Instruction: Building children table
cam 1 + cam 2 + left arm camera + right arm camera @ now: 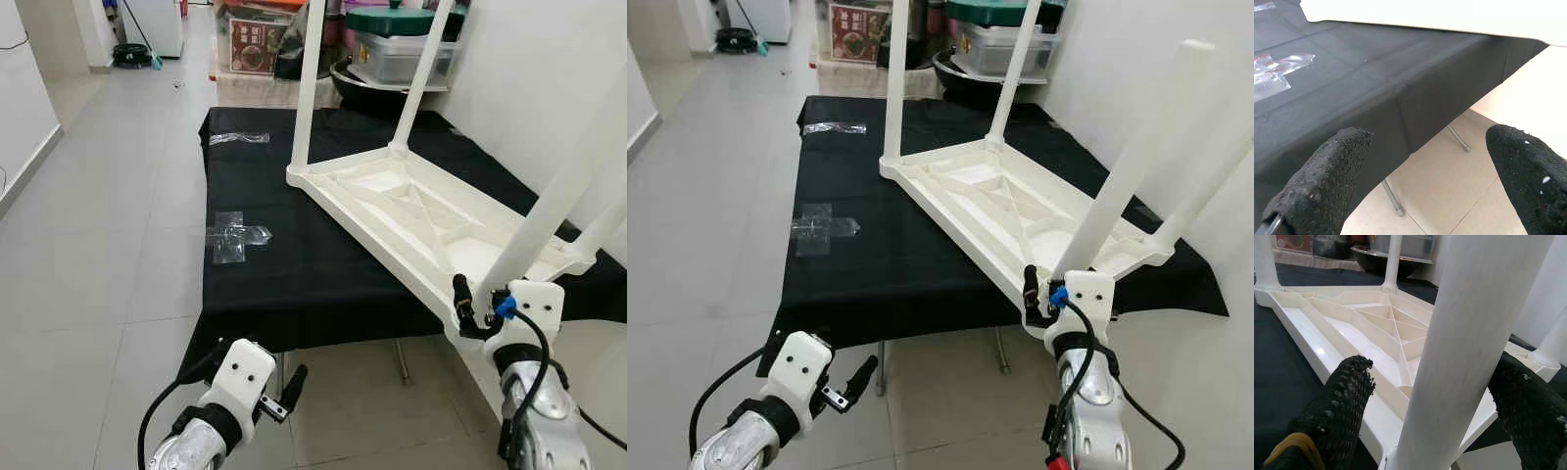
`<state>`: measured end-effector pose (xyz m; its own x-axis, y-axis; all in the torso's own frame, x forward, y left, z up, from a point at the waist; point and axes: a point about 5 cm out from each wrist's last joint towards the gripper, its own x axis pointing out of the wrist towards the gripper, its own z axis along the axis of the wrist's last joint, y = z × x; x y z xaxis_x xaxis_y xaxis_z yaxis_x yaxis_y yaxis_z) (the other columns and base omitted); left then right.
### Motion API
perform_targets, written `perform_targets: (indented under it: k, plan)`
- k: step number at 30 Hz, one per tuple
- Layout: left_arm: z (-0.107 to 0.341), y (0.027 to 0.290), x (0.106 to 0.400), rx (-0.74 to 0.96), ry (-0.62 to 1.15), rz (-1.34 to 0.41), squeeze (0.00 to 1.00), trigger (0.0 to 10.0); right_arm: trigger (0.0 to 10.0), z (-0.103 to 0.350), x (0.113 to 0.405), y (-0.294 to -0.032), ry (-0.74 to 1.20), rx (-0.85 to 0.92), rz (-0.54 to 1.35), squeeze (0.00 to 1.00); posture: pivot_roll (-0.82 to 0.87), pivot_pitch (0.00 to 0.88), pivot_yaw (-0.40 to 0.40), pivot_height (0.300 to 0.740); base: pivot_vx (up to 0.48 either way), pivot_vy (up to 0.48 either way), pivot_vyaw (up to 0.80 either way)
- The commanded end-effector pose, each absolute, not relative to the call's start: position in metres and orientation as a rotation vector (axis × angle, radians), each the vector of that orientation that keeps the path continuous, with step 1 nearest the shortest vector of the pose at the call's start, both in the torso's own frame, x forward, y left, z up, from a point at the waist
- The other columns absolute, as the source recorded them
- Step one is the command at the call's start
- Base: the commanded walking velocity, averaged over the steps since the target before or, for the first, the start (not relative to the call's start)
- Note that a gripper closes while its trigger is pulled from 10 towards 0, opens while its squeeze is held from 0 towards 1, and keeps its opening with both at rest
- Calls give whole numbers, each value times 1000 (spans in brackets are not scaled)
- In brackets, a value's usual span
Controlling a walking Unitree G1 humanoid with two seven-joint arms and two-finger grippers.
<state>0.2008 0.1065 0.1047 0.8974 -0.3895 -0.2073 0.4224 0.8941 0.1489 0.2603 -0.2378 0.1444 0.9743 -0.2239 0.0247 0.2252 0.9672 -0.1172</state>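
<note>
White plastic table leg (1469,347) stands between my right gripper's (1435,396) spread fingers at two o'clock; next, close and seat it; left gripper (1425,171) idle, spread.

- We see a black cloth (323,245) draped over a work surface, its near edge hanging down above thin metal legs (402,360).
- Clear tape (235,237) forms a cross on the cloth, with another strip (238,138) near the far corner.
- Light floor tiles (108,255) run alongside toward a doorway.
- Behind the cloth, we note a clear storage box with a green lid (402,44), a dark bowl (358,86) and a printed carton (253,44).
</note>
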Motion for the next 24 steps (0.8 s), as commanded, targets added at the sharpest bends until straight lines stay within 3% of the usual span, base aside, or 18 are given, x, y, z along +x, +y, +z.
perform_targets:
  k: [1, 7, 8, 12, 24]
  plan:
    - [106, 105, 198, 195, 178, -434, 0, 10000, 10000, 143, 264, -241, 11, -106, -245, 0, 87, 54, -119, 740, 0, 0, 0]
    - [107, 105, 197, 194, 178, -436, 0, 10000, 10000, 144, 270, -237, 7, -96, -236, 0, 91, 56, -124, 740, 0, 0, 0]
    - [107, 104, 197, 194, 178, -436, 0, 10000, 0, 146, 273, -233, -3, -76, -219, 0, 91, 56, -124, 740, 0, 0, 0]
    - [107, 104, 197, 193, 177, -436, 0, 10000, 0, 147, 275, -230, -10, -61, -207, 0, 91, 55, -126, 740, 0, 0, 0]
    - [109, 102, 197, 192, 170, -431, 0, 10000, 0, 180, 324, -192, -86, -11, -24, 0, 90, 54, -135, 740, 0, 0, 0]
